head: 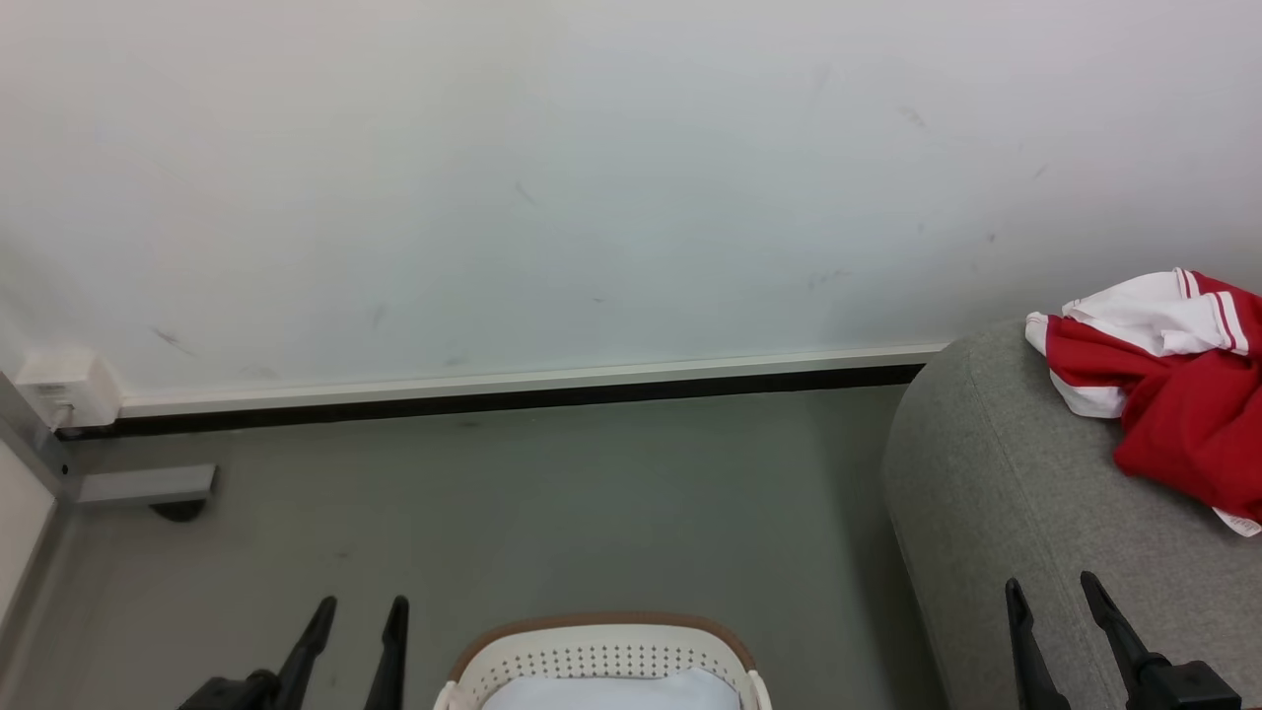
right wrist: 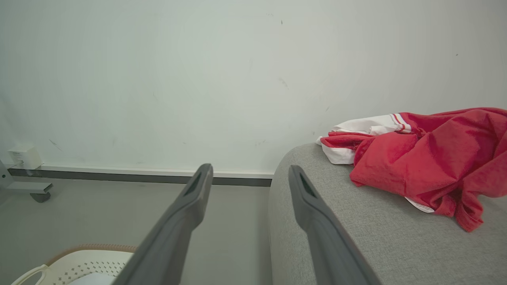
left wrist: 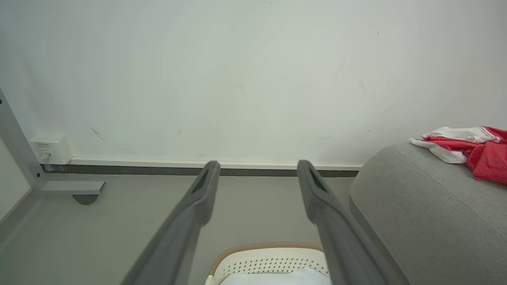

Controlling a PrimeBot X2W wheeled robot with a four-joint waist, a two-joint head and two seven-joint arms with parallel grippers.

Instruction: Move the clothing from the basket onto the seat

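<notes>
- Pointing toward the white wall, my left gripper has its two dark fingers spread apart, with nothing between them. It sits just left of the basket.
- My right gripper is also spread and empty, its two fingers over the near part of the seat.
- One piece of clothing, red with white sleeve panels and striped trim, lies crumpled on top of the seat toward the wall. It is well apart from both grippers.
- One small white label shows at the garment's near edge.
- One basket, cream with rows of small holes and a brown rim, stands on the grey floor between my two grippers. It is near the seat, with a strip of floor between them.
- One pale bluish-white cloth lies inside the basket.
- One white wall box sits at the left end of the skirting, with one grey frame foot below it.
</notes>
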